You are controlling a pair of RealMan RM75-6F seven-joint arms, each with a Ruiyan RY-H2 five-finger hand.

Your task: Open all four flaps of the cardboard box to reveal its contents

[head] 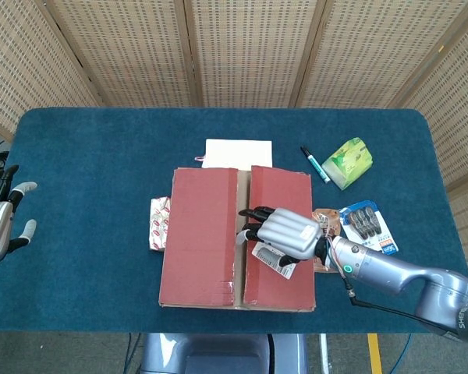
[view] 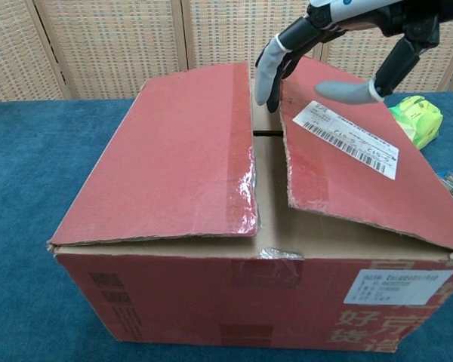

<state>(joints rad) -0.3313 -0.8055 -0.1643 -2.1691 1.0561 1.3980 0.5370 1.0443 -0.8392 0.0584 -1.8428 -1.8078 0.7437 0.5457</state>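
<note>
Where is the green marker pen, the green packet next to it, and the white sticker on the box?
Marker pen (head: pixel 315 164), head view, middle of its barrel.
Green packet (head: pixel 348 162), head view, centre of its top face.
White sticker (view: pixel 346 139), chest view, middle of the barcode label on the right flap.

We read Chinese characters "好" and "京" printed on the cardboard box (view: pixel 211 302) front, barcode shipping label (view: pixel 349 139) on its right flap, print too small to read.
</note>
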